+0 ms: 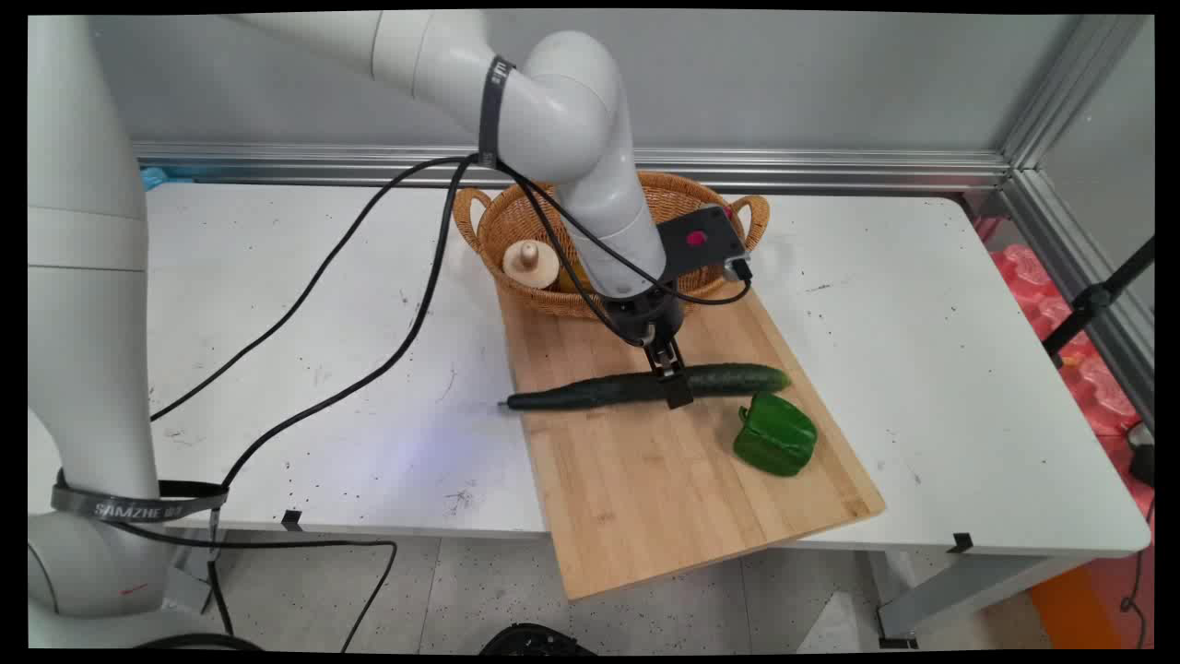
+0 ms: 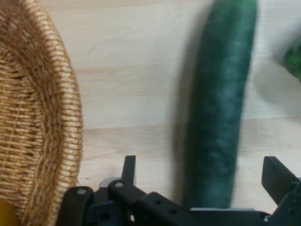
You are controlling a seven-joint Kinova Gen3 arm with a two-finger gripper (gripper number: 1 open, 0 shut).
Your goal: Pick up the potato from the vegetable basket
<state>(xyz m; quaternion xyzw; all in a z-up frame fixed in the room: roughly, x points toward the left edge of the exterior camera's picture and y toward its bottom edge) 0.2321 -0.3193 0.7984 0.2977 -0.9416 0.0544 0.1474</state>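
Note:
A long dark green cucumber point(image 1: 590, 392) lies across the wooden cutting board point(image 1: 645, 498). My black gripper point(image 1: 671, 383) is down over the cucumber's middle and stands open. One finger is on the far side of the cucumber and the other on the near side. In the hand view the cucumber point(image 2: 221, 94) runs up between the two fingers point(image 2: 128, 167), with a gap showing on each side of it. A green bell pepper point(image 1: 776, 435) rests on the board just to the right and nearer, and shows at the hand view's right edge point(image 2: 295, 59).
A wicker basket point(image 1: 719, 198) with two handles stands at the board's far end, right behind the hand, and its rim point(image 2: 47, 117) fills the hand view's left. Inside are a pale mushroom and something yellow. Black cables hang to the left.

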